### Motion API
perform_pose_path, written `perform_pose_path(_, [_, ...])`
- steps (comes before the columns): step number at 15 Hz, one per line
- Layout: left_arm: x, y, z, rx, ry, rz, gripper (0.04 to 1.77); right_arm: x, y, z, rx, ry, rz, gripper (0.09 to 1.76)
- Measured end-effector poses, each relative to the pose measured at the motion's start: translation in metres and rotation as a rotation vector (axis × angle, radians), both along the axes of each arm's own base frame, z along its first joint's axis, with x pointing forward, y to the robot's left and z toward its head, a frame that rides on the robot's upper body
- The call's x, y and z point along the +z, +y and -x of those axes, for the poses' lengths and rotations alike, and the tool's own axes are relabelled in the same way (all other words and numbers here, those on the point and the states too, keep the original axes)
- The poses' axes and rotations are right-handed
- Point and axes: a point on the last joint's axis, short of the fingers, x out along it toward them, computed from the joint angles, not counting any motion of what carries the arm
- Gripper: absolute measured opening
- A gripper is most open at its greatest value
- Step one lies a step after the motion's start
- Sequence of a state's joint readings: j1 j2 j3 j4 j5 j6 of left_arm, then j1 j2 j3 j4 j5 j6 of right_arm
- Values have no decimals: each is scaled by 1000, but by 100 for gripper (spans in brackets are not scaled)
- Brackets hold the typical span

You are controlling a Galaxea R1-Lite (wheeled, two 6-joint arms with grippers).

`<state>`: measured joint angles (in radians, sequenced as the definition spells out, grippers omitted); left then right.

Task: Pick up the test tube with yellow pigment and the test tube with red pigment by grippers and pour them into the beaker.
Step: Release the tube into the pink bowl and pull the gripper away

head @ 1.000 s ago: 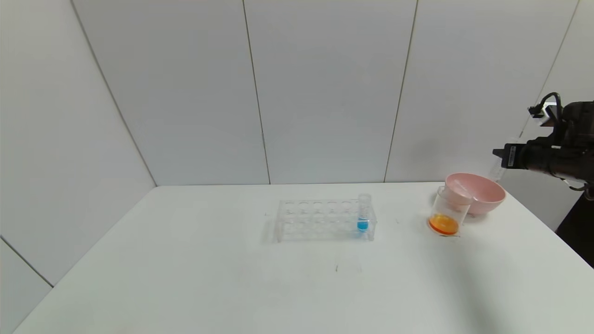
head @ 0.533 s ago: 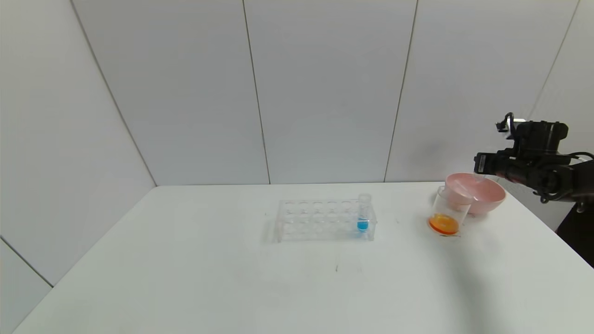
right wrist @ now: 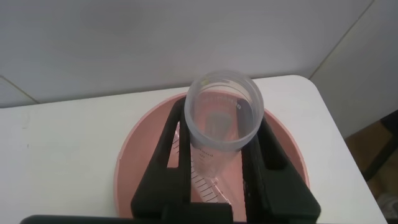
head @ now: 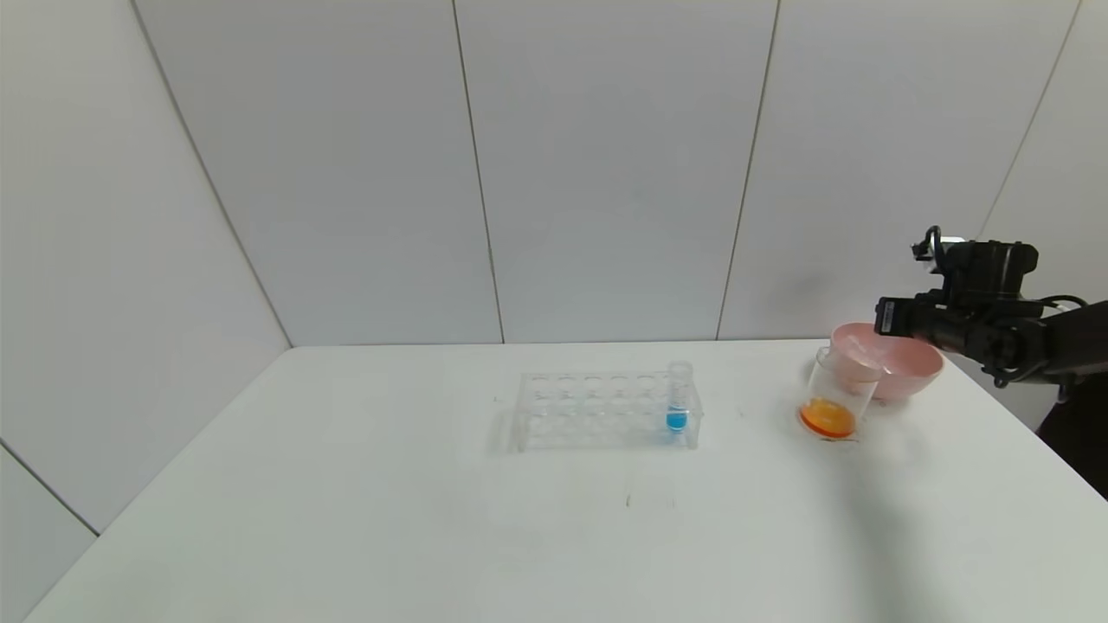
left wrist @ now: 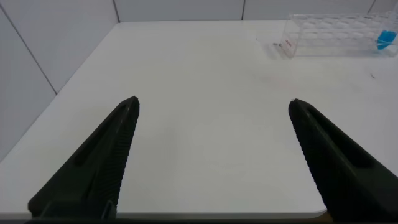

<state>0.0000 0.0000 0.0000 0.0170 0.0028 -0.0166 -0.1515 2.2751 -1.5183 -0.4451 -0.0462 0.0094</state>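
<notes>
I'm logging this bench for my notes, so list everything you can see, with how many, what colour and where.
Clear plastic tube rack: one, transparent, middle of the table.
Tube of blue liquid: one, clear with blue at the bottom, upright in the rack's right end.
Clear straight-walled beaker: one, orange-red liquid inside, right of the rack, in front of the bowl.
Round pink bowl: one, pink, far right of the table; a clear tube lies in it.
Empty clear test tube: one, transparent, held over the bowl.
White table: one.
Left gripper: black, open, above the table's left part.
Right gripper: black, shut on the empty tube.
</notes>
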Motion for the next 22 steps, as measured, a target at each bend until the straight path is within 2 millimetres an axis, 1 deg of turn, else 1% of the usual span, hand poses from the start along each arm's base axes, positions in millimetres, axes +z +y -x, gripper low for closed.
perform_pose_path(7, [0, 0, 0, 0, 0, 0, 172, -1, -1, 0, -2, 2, 0, 52])
perform_pose_path(10, [0, 0, 0, 0, 0, 0, 172, -1, -1, 0, -2, 3, -1, 90])
perform_pose_path(13, [0, 0, 0, 0, 0, 0, 172, 0, 0, 0, 0, 0, -1, 115])
perform_pose_path(15, [0, 0, 0, 0, 0, 0, 172, 1, 0, 0, 0, -5, -1, 128])
perform_pose_path(18, [0, 0, 0, 0, 0, 0, 172, 8, 0, 2, 0, -19, 2, 141])
perform_pose_path(20, [0, 0, 0, 0, 0, 0, 172, 16, 6, 8, 7, -27, -6, 148])
perform_pose_path(22, [0, 0, 0, 0, 0, 0, 172, 23, 19, 18, 30, -23, -19, 153])
